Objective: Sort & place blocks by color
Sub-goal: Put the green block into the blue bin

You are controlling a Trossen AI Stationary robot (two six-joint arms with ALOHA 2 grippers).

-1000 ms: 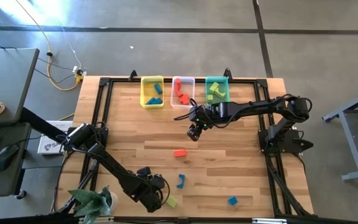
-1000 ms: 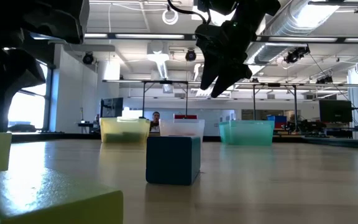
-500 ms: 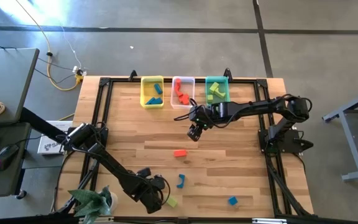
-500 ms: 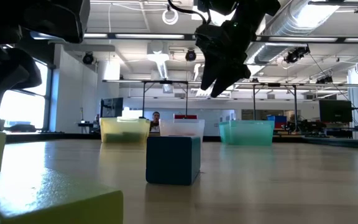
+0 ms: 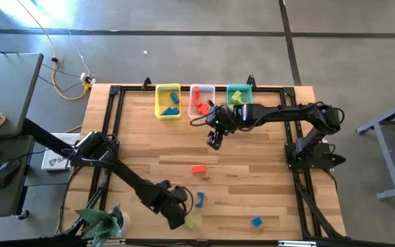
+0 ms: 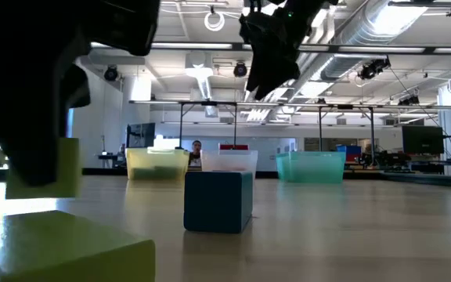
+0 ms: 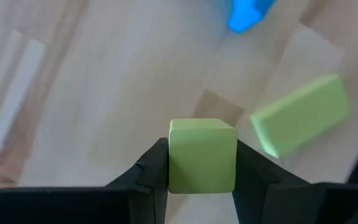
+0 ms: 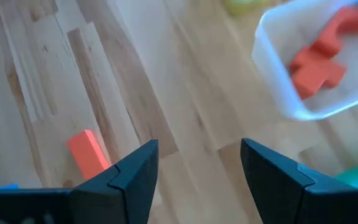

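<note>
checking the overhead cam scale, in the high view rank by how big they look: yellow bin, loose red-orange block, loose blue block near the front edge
1. yellow bin, by far the largest.
2. red-orange block.
3. blue block, only slightly smaller than the red-orange one; a close call.

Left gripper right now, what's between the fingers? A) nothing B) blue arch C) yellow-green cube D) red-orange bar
C: in the left wrist view the left gripper is clamped on a yellow-green cube, one finger on each side face, with a second yellow-green block lying loose on the table beyond it.
</note>
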